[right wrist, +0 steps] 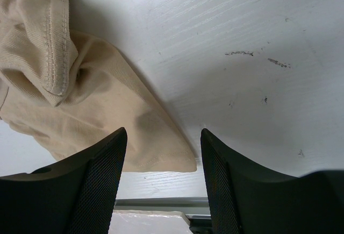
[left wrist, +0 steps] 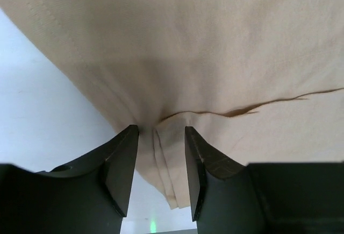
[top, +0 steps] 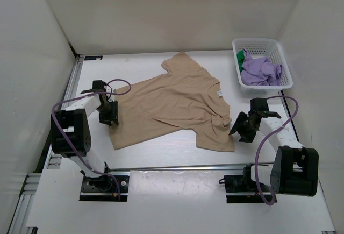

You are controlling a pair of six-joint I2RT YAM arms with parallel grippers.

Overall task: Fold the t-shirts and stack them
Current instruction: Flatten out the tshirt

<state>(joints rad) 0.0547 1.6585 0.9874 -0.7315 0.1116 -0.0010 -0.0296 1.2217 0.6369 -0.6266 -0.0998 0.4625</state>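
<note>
Tan soft cloth t-shirt (top: 172,102) lies nearly flat beneath the open left claw (left wrist: 160,132) and just ahead of the open right claw (right wrist: 164,134), so a weak pinch might slip.

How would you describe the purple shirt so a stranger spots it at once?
At the far right corner of the table stands a lattice basket. The purple shirt lies crumpled inside, filling most of it. The green shirt beside it barely peeks out; the tan shirt lies spread on the table.
</note>
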